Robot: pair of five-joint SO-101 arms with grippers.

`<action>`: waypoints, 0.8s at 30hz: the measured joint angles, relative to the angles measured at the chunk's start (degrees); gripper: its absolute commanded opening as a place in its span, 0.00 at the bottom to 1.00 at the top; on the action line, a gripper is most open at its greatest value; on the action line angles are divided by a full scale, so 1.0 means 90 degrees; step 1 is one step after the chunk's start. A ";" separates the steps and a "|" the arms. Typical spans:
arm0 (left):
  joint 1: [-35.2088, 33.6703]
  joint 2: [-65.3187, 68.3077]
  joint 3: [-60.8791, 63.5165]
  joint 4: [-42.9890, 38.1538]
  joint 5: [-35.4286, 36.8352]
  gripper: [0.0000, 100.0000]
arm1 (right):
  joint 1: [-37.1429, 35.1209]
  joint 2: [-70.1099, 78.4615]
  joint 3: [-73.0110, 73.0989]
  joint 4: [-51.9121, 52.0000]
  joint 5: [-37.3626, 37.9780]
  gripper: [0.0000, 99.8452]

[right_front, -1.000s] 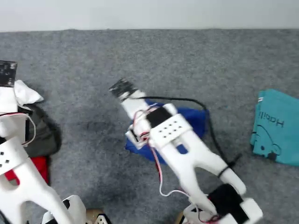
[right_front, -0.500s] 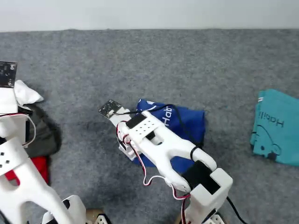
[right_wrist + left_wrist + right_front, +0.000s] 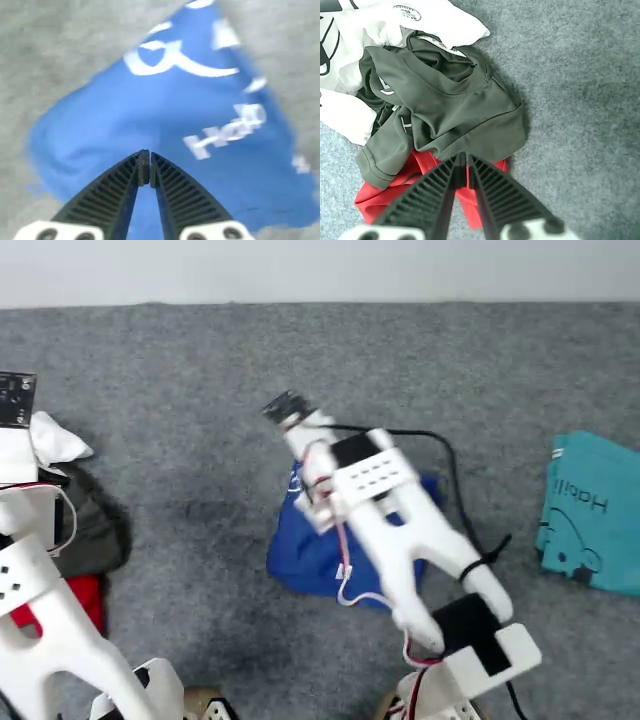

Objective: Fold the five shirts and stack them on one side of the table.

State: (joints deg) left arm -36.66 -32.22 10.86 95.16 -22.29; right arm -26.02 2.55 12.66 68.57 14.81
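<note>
A blue shirt (image 3: 300, 558) with white print lies folded at the middle of the grey table, partly under my right arm (image 3: 390, 510). In the right wrist view my right gripper (image 3: 146, 153) hangs shut above the blue shirt (image 3: 165, 125), and no cloth shows between its fingers. At the left edge a white shirt (image 3: 55, 440), a dark grey shirt (image 3: 97, 530) and a red shirt (image 3: 88, 600) lie in a loose pile. My left gripper (image 3: 465, 159) is shut just over the rim of the dark grey shirt (image 3: 450, 105), where it overlaps the red shirt (image 3: 385, 200). A folded teal shirt (image 3: 590, 515) rests at the right edge.
The grey carpet-like table top (image 3: 200, 370) stretches bare along the back, up to the pale wall. The right arm's black cable (image 3: 455, 510) loops over the blue shirt's right side. The left arm's white body (image 3: 30, 590) stands over the pile.
The right arm swung left and low across the blue shirt, then back right and farther away. The blue shirt still looks folded. The left arm and the pile have not moved.
</note>
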 measured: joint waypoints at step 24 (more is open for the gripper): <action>0.0000 0.0000 0.0000 0.0293 0.0000 0.01 | 0.0547 0.2217 -0.2110 -0.0547 0.1104 0.01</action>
State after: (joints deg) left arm -36.66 -32.22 10.86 97.80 -22.29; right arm -21.10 22.51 -6.33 63.65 24.75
